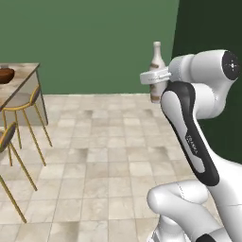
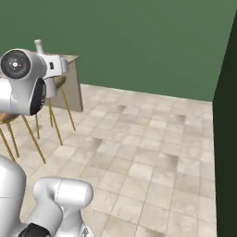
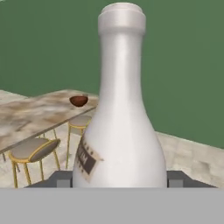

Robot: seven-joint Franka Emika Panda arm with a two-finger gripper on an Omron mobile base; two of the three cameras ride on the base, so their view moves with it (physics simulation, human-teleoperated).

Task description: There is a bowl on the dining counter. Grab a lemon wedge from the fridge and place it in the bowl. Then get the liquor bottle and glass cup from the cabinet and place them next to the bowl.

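Jaws clamped on the upright liquor bottle [image 3: 120,131]; the bowl [image 3: 78,101] on the dining counter [image 3: 35,116] looks empty.

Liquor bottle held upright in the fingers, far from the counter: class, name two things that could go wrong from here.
1. The liquor bottle is gripped only around the middle of its body, so it might tip or slip during transport.
2. Stools crowd the dining counter edge; the arm could bump them reaching toward the bowl.

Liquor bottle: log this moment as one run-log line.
phase: carrying | gripper: shut on liquor bottle, upright | bowl: on dining counter ahead | bottle not yet beside bowl
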